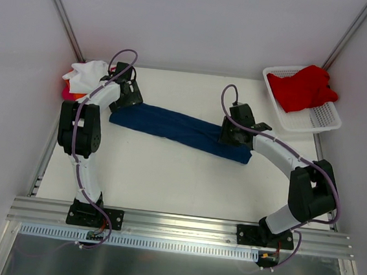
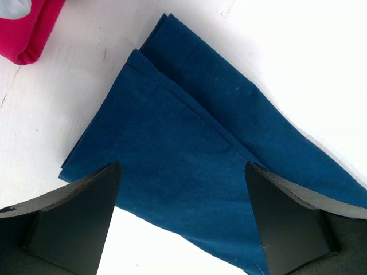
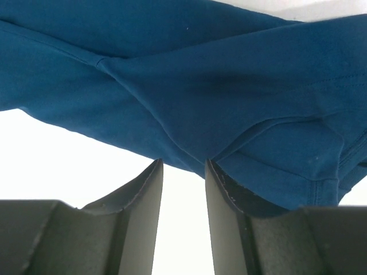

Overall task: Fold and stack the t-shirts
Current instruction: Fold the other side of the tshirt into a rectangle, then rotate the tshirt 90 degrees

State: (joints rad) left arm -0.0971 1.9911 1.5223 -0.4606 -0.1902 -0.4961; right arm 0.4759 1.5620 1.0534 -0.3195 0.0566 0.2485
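Table (image 1: 166,181) carries a navy t-shirt (image 1: 178,129) folded lengthwise into a long narrow band, lying flat and running diagonally from the far left toward the right centre. Left gripper (image 1: 125,96) hovers at the band's left end; the left wrist view shows its fingers (image 2: 74,212) spread wide, one over each long edge of the cloth, with nothing clamped between them. The folded layers and a hem line are visible at that end. Right gripper (image 1: 233,132) sits at the band's right end; the right wrist view shows its fingers (image 3: 140,195) set to a narrow gap, bare table showing between them, tips at the near edge of the cloth and not closed on it. A stitched hem and some bunching are visible there. At the far left corner, just beside the left gripper, lies a pile with a white t-shirt (image 1: 89,71) on top and orange (image 1: 76,94) and magenta (image 1: 65,90) cloth beneath. A red t-shirt (image 1: 302,87) lies crumpled in a white lattice basket (image 1: 325,118) at the far right, well apart from the navy one.
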